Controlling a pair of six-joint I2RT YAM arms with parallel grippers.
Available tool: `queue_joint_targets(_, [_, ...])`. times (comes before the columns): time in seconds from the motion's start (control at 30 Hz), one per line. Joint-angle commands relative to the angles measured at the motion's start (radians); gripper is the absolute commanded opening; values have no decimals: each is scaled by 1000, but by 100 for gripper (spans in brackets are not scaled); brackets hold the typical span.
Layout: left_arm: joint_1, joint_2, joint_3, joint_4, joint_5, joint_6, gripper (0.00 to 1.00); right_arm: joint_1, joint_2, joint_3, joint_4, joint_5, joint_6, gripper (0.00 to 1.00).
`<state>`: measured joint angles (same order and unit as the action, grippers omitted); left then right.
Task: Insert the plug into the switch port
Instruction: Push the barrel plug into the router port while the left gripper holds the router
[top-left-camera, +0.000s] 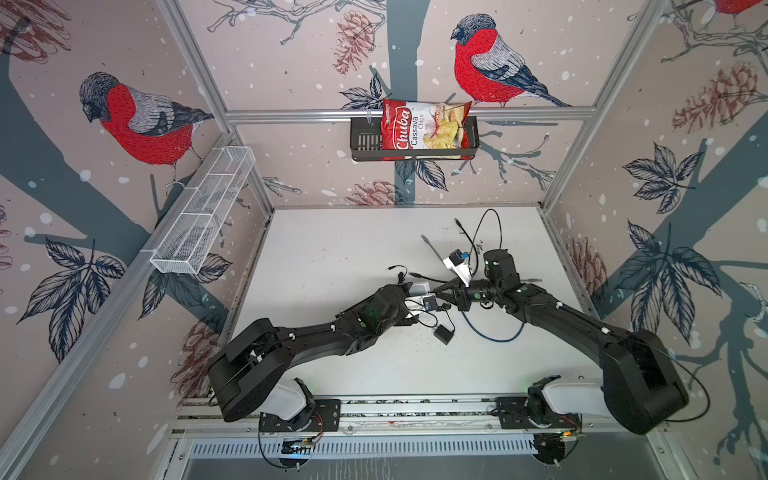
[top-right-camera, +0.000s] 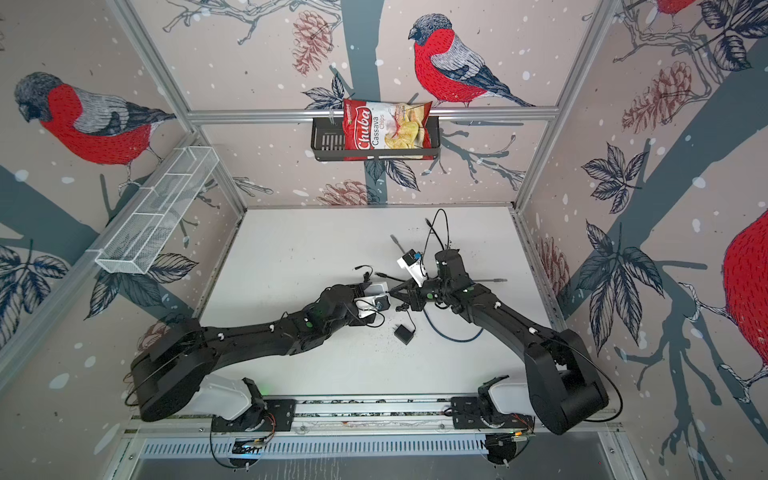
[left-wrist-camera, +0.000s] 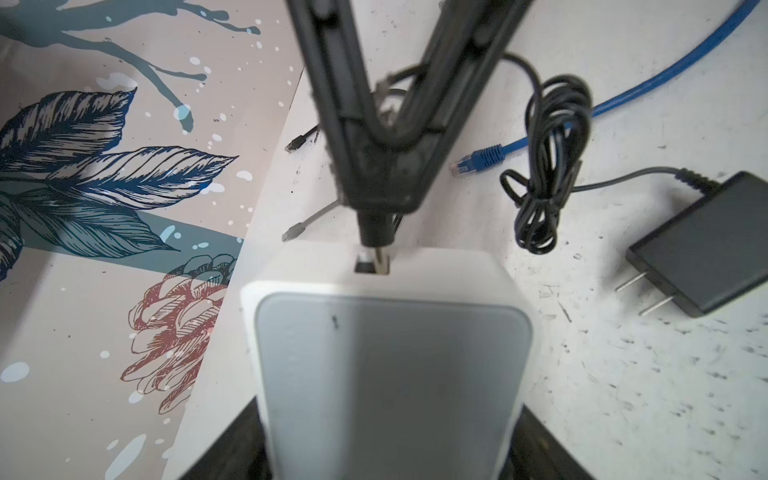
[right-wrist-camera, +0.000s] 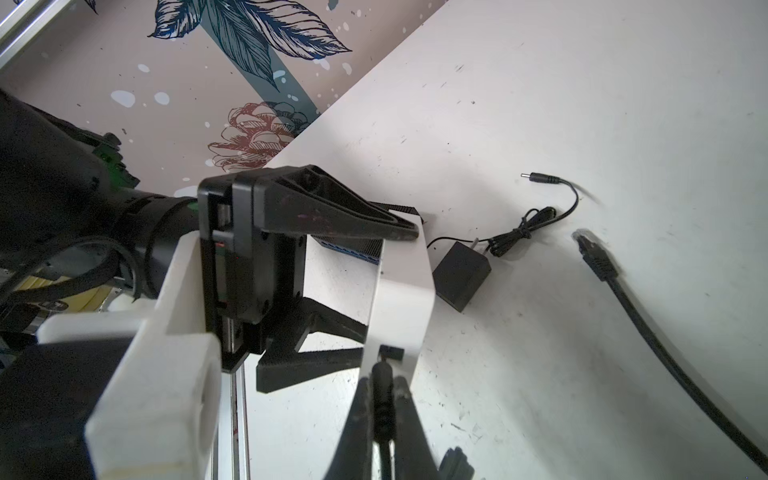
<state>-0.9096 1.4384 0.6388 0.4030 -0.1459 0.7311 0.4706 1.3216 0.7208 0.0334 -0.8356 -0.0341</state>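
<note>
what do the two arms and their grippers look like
The left arm and right arm are matte black with chunky rounded links, white housings at the base, small white clips and green lights. Thin black cables loop near each base. The left gripper and right gripper have black ribbed triangular jaws.

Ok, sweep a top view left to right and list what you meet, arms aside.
Mesh rack → switch → adapter → blue cable
</note>
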Motion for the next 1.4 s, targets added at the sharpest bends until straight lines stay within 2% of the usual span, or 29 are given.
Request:
queue_joint_targets(0.0, [-2,-19,-4,213,110,-23,43,4,-14,1,29,44,-2,4])
queue_joint_targets(0.17, [-2,-22,-11,241,114,-38,43,5,-26,0,13,27,-18,4])
queue_joint_targets(0.7, [-2,-22,-27,362,147,-38,40,51,-10,17,-6,76,-10,3])
queue_joint_targets(1.17, [-6,-20,15,371,182,26,40,105,69,97,-70,88,-23,3])
queue_joint_targets(1.37, [-5,-27,25,349,185,0,40,105,84,112,-70,103,-18,4])
